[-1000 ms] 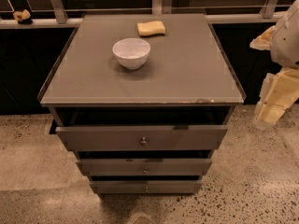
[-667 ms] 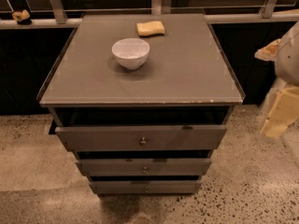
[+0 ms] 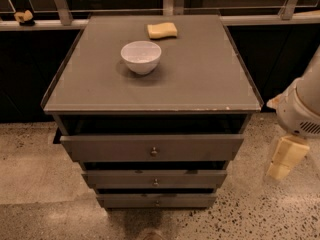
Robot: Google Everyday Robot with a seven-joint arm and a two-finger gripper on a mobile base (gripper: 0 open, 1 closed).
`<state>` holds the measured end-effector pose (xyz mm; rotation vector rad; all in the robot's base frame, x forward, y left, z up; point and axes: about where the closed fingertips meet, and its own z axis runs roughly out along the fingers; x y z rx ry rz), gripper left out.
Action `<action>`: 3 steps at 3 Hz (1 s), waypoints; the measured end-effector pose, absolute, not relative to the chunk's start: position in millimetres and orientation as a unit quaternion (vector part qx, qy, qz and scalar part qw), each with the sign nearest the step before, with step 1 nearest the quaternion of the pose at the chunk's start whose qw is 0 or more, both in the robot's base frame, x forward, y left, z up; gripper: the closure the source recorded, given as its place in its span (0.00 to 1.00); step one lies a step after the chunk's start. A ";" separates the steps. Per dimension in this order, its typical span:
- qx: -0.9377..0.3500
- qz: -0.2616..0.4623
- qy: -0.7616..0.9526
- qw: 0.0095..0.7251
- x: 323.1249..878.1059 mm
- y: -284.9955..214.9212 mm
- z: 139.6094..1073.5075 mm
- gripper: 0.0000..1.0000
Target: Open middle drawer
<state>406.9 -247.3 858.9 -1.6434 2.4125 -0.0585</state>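
On cabinet top (image 3: 200, 79) lie white bowl (image 3: 141, 57), sponge (image 3: 162, 30); claw (image 3: 285, 159) hangs right.

The robot's arm (image 3: 300, 104) shows at the right edge of the frame, about halfway down. It is a fat, round, white part. It runs off the edge of the picture, so only some of it can be seen. It has a few thin dark slots on its lower side. Just below it hangs the gripper (image 3: 285, 160), a pale cream block at the lower right. It points down and leans a little to the left.
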 end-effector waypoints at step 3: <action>-0.544 -0.002 0.834 0.098 405.0 -258.4 816.9 0.00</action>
